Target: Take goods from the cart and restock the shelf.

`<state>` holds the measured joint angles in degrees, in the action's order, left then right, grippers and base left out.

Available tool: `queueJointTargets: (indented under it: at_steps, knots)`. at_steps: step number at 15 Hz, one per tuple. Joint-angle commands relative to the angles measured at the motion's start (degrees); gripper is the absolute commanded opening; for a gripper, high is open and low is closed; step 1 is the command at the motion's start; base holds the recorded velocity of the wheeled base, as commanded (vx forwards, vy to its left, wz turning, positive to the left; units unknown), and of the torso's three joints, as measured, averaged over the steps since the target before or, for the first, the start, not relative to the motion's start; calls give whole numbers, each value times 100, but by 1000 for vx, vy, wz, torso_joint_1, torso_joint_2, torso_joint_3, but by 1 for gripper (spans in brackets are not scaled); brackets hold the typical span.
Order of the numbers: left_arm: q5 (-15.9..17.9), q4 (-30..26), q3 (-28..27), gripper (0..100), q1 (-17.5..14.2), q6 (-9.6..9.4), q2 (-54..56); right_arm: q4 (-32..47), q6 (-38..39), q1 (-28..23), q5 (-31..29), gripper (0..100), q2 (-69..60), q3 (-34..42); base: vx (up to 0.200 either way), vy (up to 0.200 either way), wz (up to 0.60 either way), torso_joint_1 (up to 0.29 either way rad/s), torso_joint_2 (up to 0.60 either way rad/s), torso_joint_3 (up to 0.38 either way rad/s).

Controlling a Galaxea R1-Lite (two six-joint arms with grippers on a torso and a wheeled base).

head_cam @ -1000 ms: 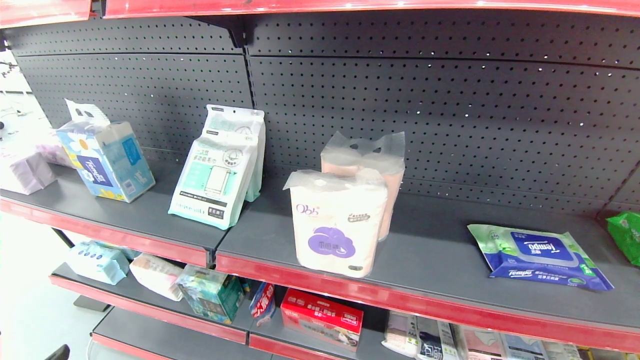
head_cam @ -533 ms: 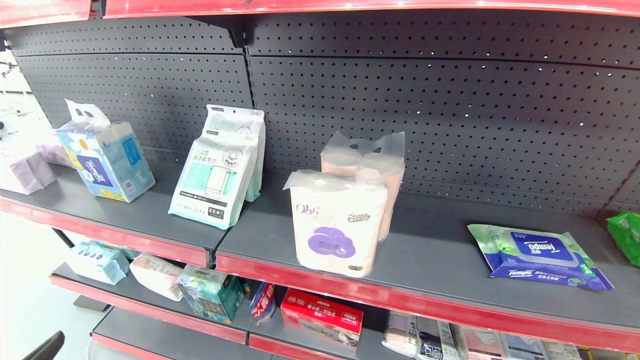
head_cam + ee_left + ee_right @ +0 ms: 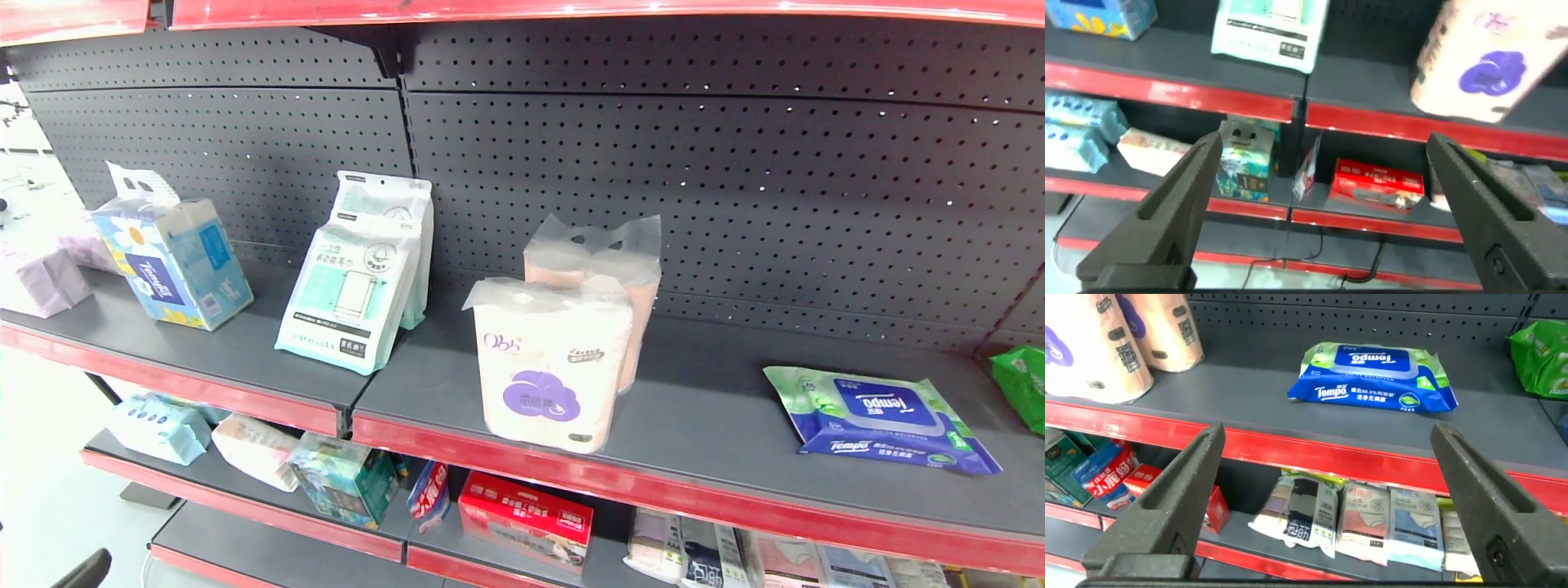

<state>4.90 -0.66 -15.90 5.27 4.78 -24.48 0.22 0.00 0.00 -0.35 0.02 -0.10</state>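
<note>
1. Left gripper (image 3: 1323,204): jaws spread wide, nothing between them. It hangs in front of the shelf (image 3: 653,488), apart from it, level with the lower tier.
2. Right gripper (image 3: 1327,498): jaws likewise spread wide and empty. It sits in front of the shelf's red front edge, touching nothing.
3. Framed between the left fingers (image 3: 1184,204), on the lower tier: a green box (image 3: 1245,159) and a red box (image 3: 1380,181), with a small red-and-blue packet leaning between them.
4. Framed between the right fingers (image 3: 1176,498), on the lower tier: a row of flat packets (image 3: 1364,523) lying side by side.
5. Main tier, centre: a white roll pack (image 3: 549,367) with a purple mark stands upright near the front edge. A pink roll pack (image 3: 612,269) stands just behind it, touching.
6. Main tier, right: a blue wet wipes pack (image 3: 882,416) lies flat, well apart from the rolls. A green pack (image 3: 1020,384) lies at the far right edge, cut off.
7. Main tier, left: two teal pouches (image 3: 351,294) stand one behind the other, tilted back towards the pegboard. Further left, a blue tissue pack (image 3: 175,261) stands tilted. A lilac pack (image 3: 41,282) lies at the far left.
8. Lower tier, left: a pale blue pack (image 3: 159,426) and a white pack (image 3: 257,451) lie side by side.
</note>
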Motion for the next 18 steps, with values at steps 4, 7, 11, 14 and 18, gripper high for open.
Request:
queueJointTargets:
  at_steps: [4, 7, 11, 14, 18]
  knots:
    - [20, -40, 192, 100, 9, -21, 251, -4, 0, 0, 0, 100, -2, 1, 0, 0, -300, 2, 2, 0]
    - [20, -40, 192, 100, 9, -21, 233, 4, 0, 9, 0, 100, -2, 1, 0, 0, -600, 6, 2, 2]
    - [28, -40, 192, 100, 9, -12, 215, 4, -18, 9, 9, 100, -2, 1, 0, 0, -300, 1, -1, 4]
    - [20, -31, 192, 100, 9, -12, 110, -4, -9, 0, 9, 100, -2, 1, 0, 0, 0, 0, 0, 0]
    - [-385, 628, 139, 100, -237, 32, -1244, 4, 0, 0, 0, 100, -2, 1, 0, 0, 0, 0, 0, 0]
